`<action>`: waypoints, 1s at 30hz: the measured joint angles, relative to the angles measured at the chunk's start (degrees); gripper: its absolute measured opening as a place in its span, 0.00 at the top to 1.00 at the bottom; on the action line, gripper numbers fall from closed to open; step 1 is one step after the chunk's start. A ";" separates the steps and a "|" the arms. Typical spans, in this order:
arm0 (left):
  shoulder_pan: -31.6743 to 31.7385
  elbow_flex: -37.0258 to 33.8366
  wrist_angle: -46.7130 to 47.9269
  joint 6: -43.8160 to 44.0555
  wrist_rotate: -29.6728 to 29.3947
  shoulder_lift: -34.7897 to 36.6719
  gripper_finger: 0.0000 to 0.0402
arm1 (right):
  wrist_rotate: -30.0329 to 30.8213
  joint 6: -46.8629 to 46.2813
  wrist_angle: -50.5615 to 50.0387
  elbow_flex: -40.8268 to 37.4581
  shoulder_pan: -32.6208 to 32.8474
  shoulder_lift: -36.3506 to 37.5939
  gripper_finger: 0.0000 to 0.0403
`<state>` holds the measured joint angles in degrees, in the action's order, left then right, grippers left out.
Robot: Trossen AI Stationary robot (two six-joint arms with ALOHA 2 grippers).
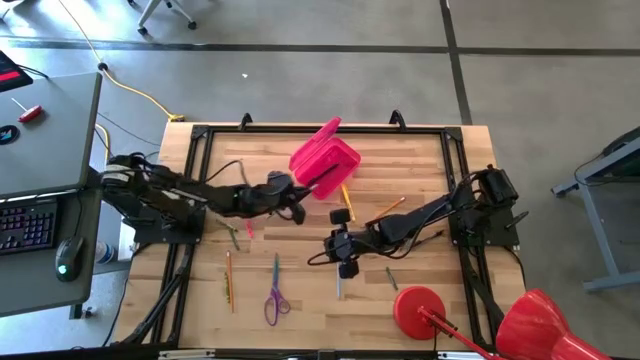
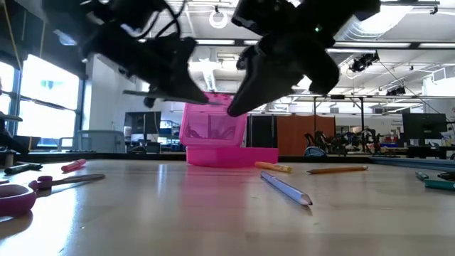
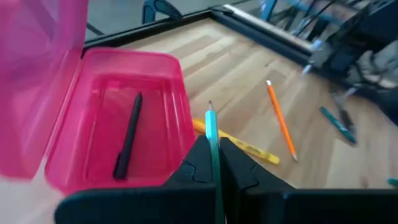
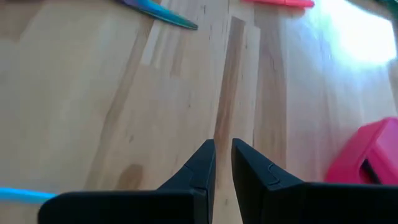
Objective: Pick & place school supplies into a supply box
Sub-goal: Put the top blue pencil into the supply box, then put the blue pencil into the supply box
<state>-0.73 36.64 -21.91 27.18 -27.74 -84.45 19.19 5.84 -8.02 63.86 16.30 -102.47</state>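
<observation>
One teal pencil (image 3: 212, 134) pinched in left gripper (image 3: 213, 163), beside pink box (image 3: 176, 112) rim

**Box at the back, supplies spread in front**

The box (image 1: 327, 160) sits at the tabletop's (image 1: 420, 160) back middle, lid up, with one pen (image 3: 127, 137) lying in it. The left claw (image 3: 214, 163), just left of the box, pinches a pencil (image 3: 212, 134). The right claw (image 1: 346, 268) hangs over the middle. Two pencils (image 1: 387, 208) lie right of the box. Scissors (image 1: 275, 302) lie front left, and the disc (image 1: 420, 308) sits front right.
</observation>
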 joint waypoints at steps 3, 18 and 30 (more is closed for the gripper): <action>1.51 7.82 6.63 -0.39 0.47 -4.56 0.90 | 1.26 -4.04 -3.85 0.01 0.57 0.56 0.92; 13.76 30.98 14.71 -5.02 4.82 -26.17 0.82 | 4.42 -3.05 -6.89 0.00 2.14 0.78 0.92; 18.58 32.83 14.82 -5.05 7.37 -30.46 0.85 | 4.27 -3.05 -7.01 0.00 2.09 0.78 0.92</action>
<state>17.85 69.48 -7.10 22.13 -20.37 -114.91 23.46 2.79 -15.03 63.86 18.39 -101.69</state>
